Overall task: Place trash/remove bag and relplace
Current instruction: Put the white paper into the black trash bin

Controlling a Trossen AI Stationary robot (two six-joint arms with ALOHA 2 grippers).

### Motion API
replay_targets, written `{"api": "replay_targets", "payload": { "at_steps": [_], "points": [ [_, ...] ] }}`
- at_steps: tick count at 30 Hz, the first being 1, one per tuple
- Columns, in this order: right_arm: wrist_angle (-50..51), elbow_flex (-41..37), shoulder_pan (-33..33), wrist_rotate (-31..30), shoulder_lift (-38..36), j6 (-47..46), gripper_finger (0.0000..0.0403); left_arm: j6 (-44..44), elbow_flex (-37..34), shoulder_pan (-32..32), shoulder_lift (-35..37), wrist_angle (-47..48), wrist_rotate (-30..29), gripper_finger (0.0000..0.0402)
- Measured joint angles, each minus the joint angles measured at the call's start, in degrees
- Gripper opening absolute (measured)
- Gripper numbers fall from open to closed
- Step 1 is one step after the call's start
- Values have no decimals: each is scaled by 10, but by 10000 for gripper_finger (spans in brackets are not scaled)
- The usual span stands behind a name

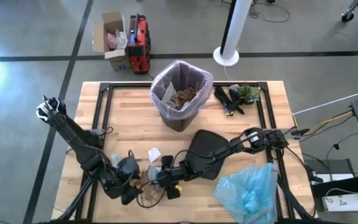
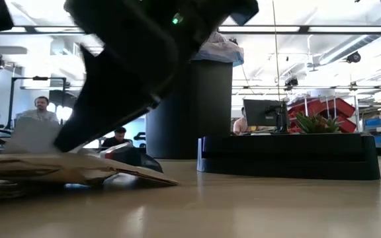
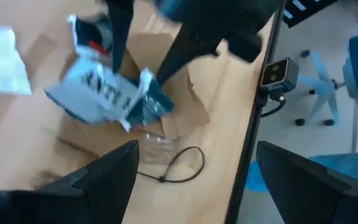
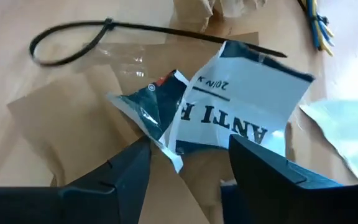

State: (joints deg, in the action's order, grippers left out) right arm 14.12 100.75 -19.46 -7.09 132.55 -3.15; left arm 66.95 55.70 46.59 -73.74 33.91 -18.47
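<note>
One printed wrapper [image 4: 229, 106] lies crumpled on brown paper [image 4: 61, 118] at the table's [image 1: 272, 106] front edge, between the right gripper's [image 4: 188, 165] spread fingers, not yet clamped. Right arm reaches low across from the right side. Left gripper [image 3: 194, 180] hovers just beside, fingers spread, holding nothing. Lined bin [image 1: 180, 93] stands behind, blue bag [image 1: 250, 190] front right.

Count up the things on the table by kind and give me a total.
Bin with pink liner: 1
Light blue bag: 1
Printed wrapper: 1
Black cable tie: 1
Black-and-green clump: 1
Brown paper sheet: 1
White scrap: 1
Black tray: 1
Yellow-and-blue wire bundle: 1
Total: 9
</note>
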Motion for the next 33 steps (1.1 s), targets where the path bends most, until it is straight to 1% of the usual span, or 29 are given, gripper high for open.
{"api": "replay_targets", "payload": {
  "at_steps": [5, 9, 13, 17, 19, 22, 25, 27, 29, 31, 33],
  "points": [
    [-13, 0, 17, 1, 4, -48, 178, -73, 0, 0, 24, 46, -1, 309],
    [-16, 0, 31, -3, 5, -75, 148, -114, 0, 0, 39, 79, -5, 309],
    [-23, 0, 34, 2, 5, -108, 93, -164, 0, -1, 53, 95, -11, 309],
    [-30, 0, 39, -5, 5, -143, 21, -204, 0, -1, 79, 130, -11, 309],
    [-26, 0, 39, -6, 1, -147, 7, -216, 0, -1, 94, 148, -11, 309],
    [-23, 6, 37, -4, -14, -166, 19, -233, -4, -1, 112, 160, -13, 309],
    [-33, 25, 36, -4, -23, -196, 36, -251, -15, -1, 122, 149, -30, 309],
    [-31, 37, 34, -6, -23, -198, 53, -260, -24, -1, 123, 135, -31, 309],
    [-29, 48, 32, -19, -15, -202, 77, -267, -32, -1, 124, 118, -30, 309],
    [-28, 55, 29, -37, -11, -233, 107, -276, -37, 0, 125, 110, -24, 309],
    [-33, 63, 29, -43, -3, -265, 141, -287, -38, 0, 127, 107, -10, 309]
  ]
}}
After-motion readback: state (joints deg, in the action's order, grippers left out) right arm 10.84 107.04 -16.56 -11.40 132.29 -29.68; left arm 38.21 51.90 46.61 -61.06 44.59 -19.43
